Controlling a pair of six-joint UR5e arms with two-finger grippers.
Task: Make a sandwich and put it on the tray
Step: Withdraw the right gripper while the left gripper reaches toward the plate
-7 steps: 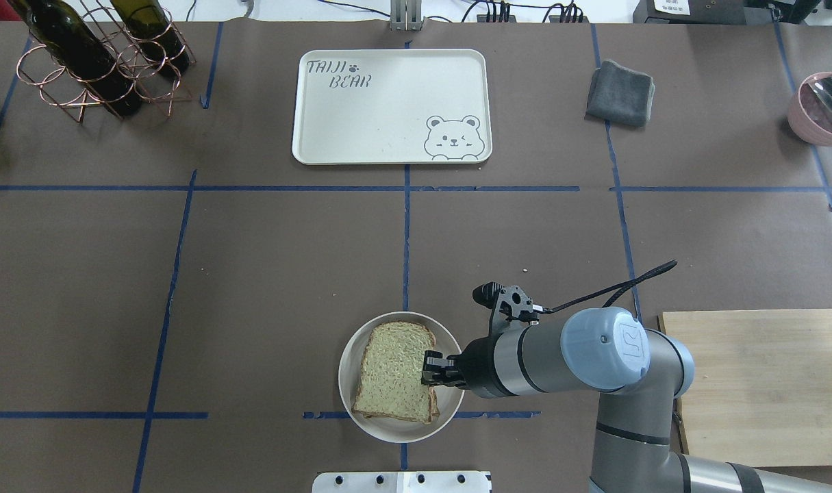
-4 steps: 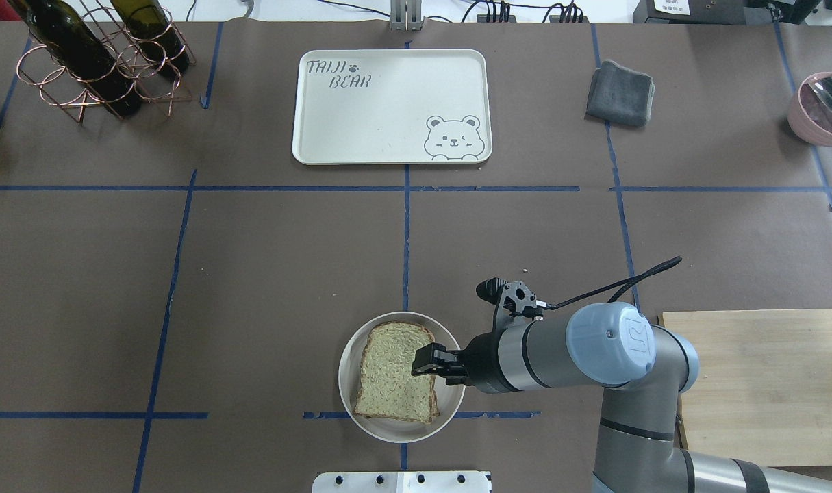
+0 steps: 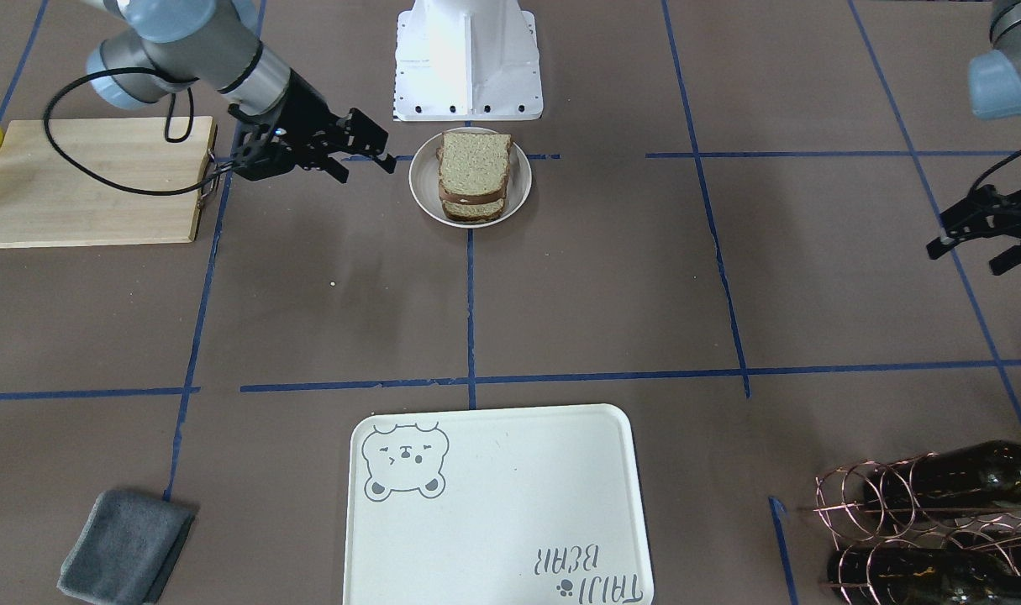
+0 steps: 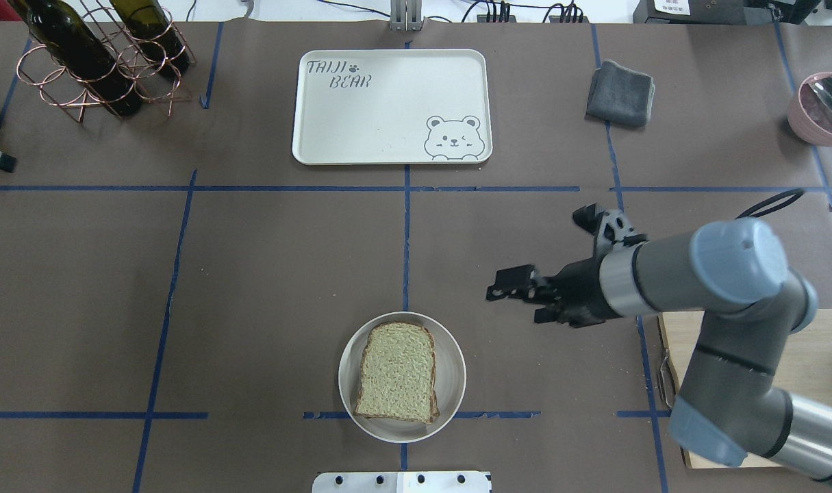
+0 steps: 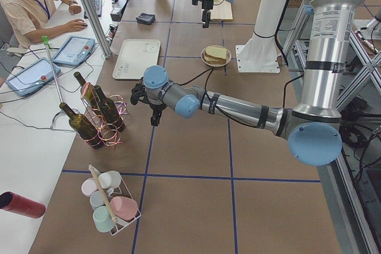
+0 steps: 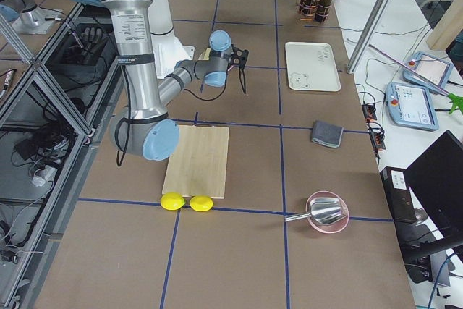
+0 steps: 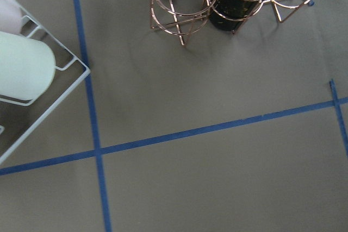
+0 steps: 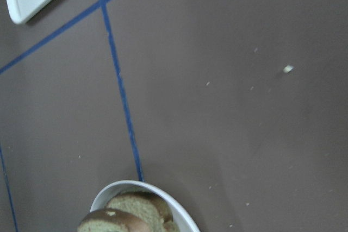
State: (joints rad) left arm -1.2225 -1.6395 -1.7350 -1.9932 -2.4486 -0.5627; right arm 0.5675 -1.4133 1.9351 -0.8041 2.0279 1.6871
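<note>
Counter carries tray, top centre overhead, lettered "TAIJI BEAR". Round plate, bottom centre, holds the stacked sandwich. My right claw hangs open and empty right of plate; left claw open, right edge of front view. Assembly looks done; next I'd grip sandwich, carry to tray.

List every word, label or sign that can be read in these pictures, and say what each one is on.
"TAIJI BEAR", with a paw print after TAIJI: printed in grey on the large cream-white rectangular tray, which also carries a bear-face drawing.
Printed sticker on the left arm's upright silver tube: too small to read.
Nothing else is legible.
</note>
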